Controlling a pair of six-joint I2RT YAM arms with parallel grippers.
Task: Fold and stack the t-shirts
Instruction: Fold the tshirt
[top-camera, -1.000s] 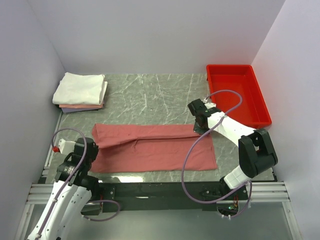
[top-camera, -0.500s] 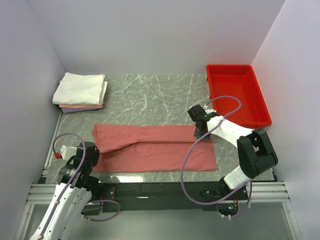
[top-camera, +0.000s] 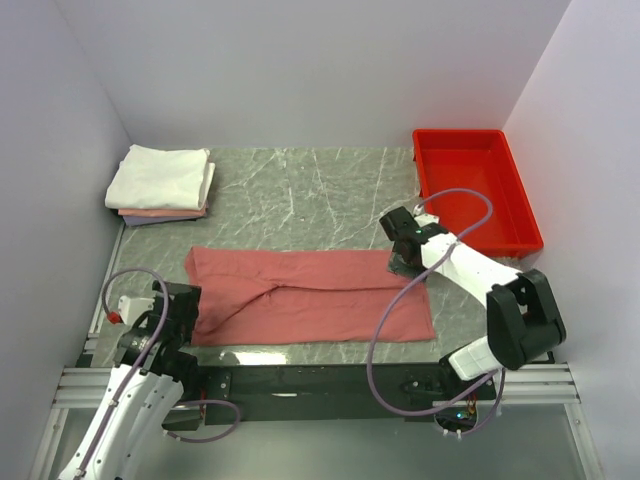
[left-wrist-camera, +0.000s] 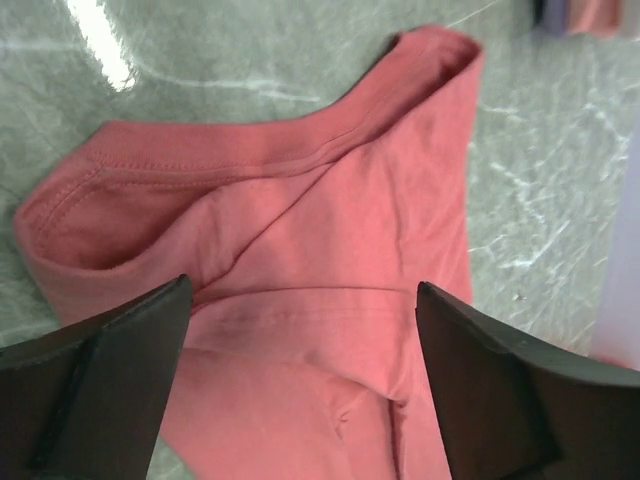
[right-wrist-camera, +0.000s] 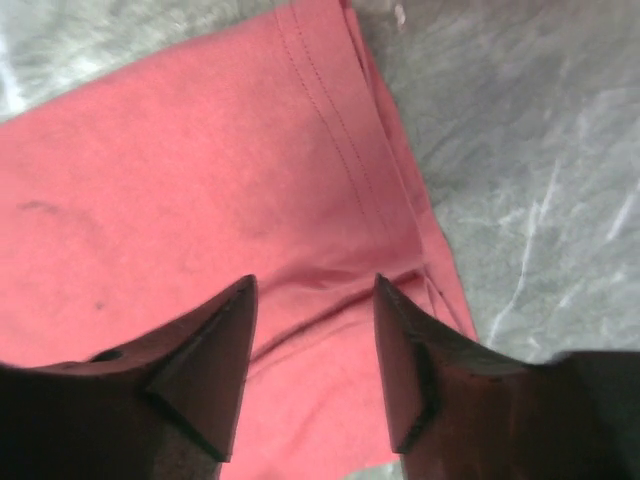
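Left hand (left-wrist-camera: 302, 290) and right hand (right-wrist-camera: 315, 285) both gape apart over the red shirt (top-camera: 300, 305), each hiding its end from above.

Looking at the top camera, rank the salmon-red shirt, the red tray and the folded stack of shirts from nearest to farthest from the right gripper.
1. The salmon-red shirt, spread across the near middle, directly under the right gripper.
2. The red tray, at the far right.
3. The folded stack, in the far left corner.
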